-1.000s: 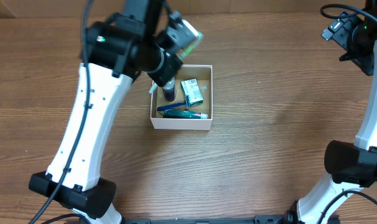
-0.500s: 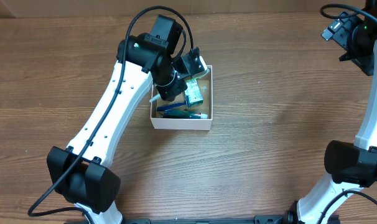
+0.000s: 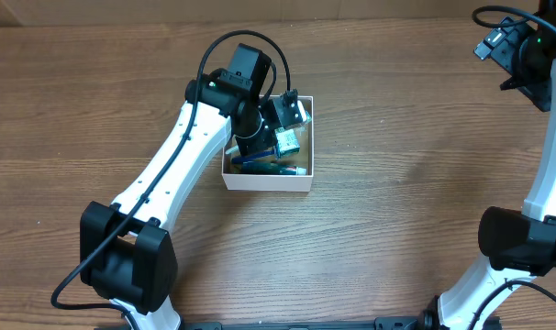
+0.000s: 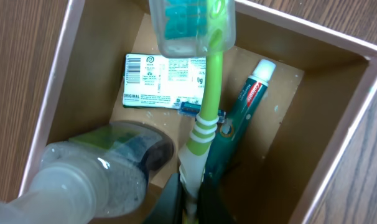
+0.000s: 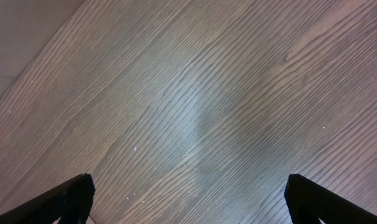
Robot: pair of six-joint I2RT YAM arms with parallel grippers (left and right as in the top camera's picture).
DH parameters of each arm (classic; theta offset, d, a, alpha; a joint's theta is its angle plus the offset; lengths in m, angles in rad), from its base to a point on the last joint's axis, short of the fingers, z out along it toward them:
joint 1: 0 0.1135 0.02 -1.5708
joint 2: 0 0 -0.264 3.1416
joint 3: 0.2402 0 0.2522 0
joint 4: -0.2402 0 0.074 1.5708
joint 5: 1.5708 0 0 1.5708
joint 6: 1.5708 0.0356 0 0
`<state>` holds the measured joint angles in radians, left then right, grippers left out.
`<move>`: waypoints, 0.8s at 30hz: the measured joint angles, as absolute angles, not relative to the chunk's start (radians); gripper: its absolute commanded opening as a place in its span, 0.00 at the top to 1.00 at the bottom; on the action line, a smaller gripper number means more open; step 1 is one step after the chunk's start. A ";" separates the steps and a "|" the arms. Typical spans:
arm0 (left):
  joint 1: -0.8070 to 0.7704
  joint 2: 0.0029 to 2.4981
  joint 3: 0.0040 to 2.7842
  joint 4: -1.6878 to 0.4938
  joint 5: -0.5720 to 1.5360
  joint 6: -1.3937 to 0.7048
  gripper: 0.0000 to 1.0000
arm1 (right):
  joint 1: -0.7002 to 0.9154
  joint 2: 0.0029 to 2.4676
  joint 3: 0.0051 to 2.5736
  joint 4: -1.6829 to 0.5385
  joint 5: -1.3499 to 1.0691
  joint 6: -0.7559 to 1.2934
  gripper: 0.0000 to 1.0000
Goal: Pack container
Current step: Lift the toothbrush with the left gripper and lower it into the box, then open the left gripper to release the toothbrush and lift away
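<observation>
The container point(image 3: 265, 182) is a square white-walled box with a brown floor point(image 4: 269, 149). In it lie a green-and-white packet point(image 4: 163, 81), a dark green toothpaste tube point(image 4: 241, 118) and a clear bottle with a whitish cap point(image 4: 107, 168). My left gripper point(image 4: 191, 208) is above the box, shut on the handle of a green toothbrush point(image 4: 207, 106) whose capped head point(image 4: 191, 28) points to the far wall. My right gripper point(image 5: 188, 199) is open and empty above bare wood, far from the box.
The wooden table point(image 3: 397, 202) surrounds the box. The left arm point(image 3: 182, 156) reaches over the box from the lower left. The right arm point(image 3: 535, 55) stands at the far right edge.
The left gripper has moved down toward the container with the toothbrush. The right arm has not moved.
</observation>
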<state>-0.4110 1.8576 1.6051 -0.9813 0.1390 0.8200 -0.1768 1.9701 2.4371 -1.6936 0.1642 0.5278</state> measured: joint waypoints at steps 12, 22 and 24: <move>-0.411 1.864 1.517 -0.878 0.150 0.823 0.96 | -0.177 1.970 2.437 -1.694 0.164 0.529 0.00; -0.411 1.867 1.465 -0.844 0.154 0.823 0.72 | -0.177 1.970 2.437 -1.693 0.164 0.528 0.00; -0.411 1.867 1.458 -0.837 0.154 0.828 0.63 | -0.177 1.970 2.437 -1.694 0.164 0.528 0.00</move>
